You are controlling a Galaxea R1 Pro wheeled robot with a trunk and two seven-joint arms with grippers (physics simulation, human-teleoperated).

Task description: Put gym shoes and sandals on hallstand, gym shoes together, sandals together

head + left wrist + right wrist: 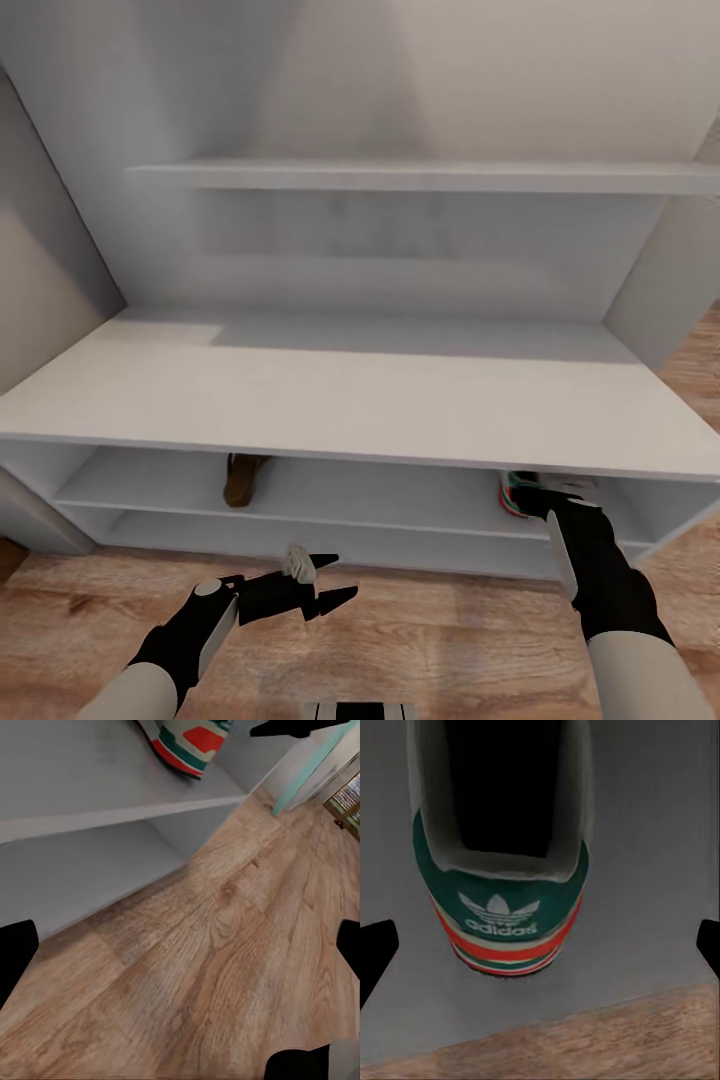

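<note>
Standing hallstand (330, 400): filling the head view, broad pale top, two open shelf levels beneath, wall shelf above.
Corridor floor (450, 640): light brown planks, running up to the rack's base.
Right gripper (550, 497): reaching in at the upper open level's right end, fingers spread wide to either side of the shoe's heel, gripping nothing.
Left gripper (325, 582): low over the floor in front of the rack, jaws apart and empty.
Gym shoe (499, 870): resting on the upper open level at its right end, long axis front to back, heel toward the room, toe inward; green heel tab reading "adidas" under a trefoil.
Sandal (243, 478): dark brown, same level, left of centre, lengthwise into the shelf.
</note>
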